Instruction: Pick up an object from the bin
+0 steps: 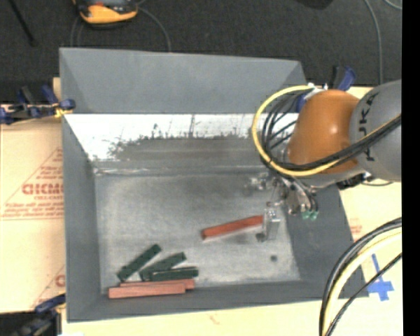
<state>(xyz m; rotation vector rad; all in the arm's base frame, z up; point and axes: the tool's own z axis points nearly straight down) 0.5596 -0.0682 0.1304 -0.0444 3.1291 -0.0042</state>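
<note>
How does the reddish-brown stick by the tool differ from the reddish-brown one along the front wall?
The reddish-brown stick by the tool lies alone mid-floor, slanted; the front-wall reddish-brown stick runs level, beside dark green sticks. The first reaches the tool; the second lies far from it. Both are slim and straight.

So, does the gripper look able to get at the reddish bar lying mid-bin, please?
Probably yes: the gripper sits at the right end of the reddish bar, which lies alone, apart from the green sticks at the front left.
</note>
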